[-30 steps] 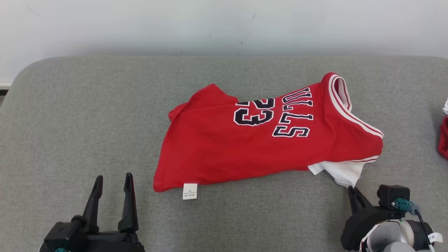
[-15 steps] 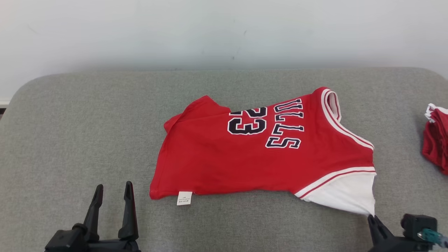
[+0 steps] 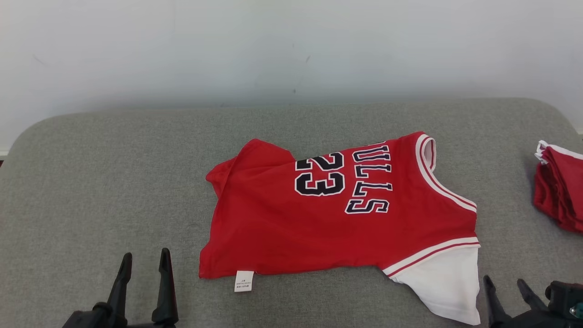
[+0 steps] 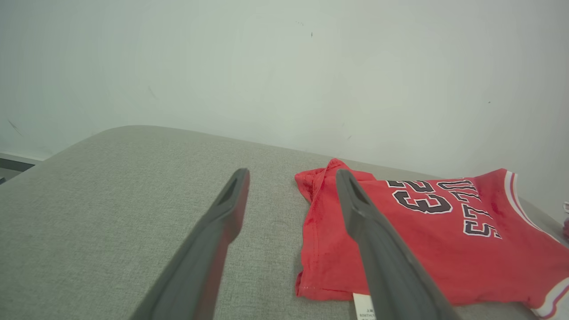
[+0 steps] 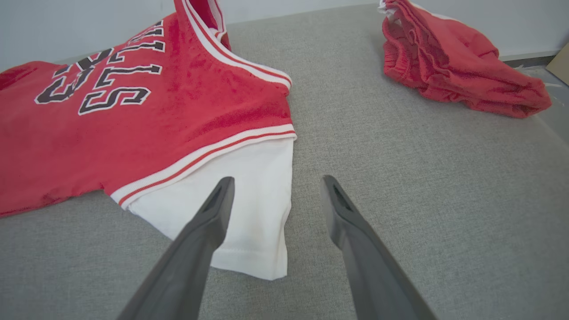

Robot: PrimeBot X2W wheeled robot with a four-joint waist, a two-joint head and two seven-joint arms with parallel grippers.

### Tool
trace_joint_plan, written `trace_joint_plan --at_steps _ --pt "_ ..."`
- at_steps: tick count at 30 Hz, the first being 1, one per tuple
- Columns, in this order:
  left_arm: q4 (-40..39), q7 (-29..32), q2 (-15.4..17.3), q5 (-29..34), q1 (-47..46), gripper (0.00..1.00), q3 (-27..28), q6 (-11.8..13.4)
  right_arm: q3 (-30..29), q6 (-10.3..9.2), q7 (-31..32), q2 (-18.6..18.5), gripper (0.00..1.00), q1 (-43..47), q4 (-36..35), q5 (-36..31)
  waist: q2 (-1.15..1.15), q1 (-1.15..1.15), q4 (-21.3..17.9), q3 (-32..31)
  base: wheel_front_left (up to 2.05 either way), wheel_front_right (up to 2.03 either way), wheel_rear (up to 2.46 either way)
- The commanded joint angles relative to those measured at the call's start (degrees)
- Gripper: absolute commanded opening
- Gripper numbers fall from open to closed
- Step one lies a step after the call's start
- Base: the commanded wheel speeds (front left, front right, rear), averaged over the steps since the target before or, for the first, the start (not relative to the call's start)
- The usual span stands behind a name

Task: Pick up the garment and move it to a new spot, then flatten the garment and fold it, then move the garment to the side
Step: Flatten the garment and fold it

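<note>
The garment is a red jersey with dark lettering, "23" and a white sleeve, lying spread on the grey padded surface. My right gripper stands open just right of the sleeve's end, nothing between its fingers. In the right wrist view the garment lies ahead-left and the white sleeve reaches under the open right gripper. My left gripper is open near the front left, short of the hem. The left wrist view shows that open gripper beside the garment.
A second red bundle of cloth lies at the right edge of the surface, also the bundle in the right wrist view. A pale wall rises behind. A white care label sticks out from the hem.
My right gripper pulled the white sleeve out toward the front right, then opened and let it go. The head camera tilted, so the whole scene sits lower.
</note>
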Motion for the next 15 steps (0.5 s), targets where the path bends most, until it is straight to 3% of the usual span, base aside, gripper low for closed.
trace_joint_plan --at_steps 1,10,15 --pt "0.0 0.0 0.0 -0.6 0.7 1.00 0.3 0.2 -0.1 -0.15 -1.3 0.0 1.00 -0.7 -0.3 -0.3 0.00 0.01 -0.3 -0.5 0.00 0.00 0.00" --pt "1.8 0.0 0.0 0.8 2.3 1.00 1.8 0.2 4.2 -0.15 -18.3 0.0 1.00 -5.8 2.8 -2.3 0.00 0.01 -1.9 -2.3 0.00 0.00 0.00" --pt "3.6 0.0 0.0 2.2 2.0 1.00 2.5 -0.2 6.8 -0.15 -24.9 0.0 1.00 -7.5 6.3 -4.9 0.00 0.01 -2.1 -3.5 0.00 0.00 0.00"
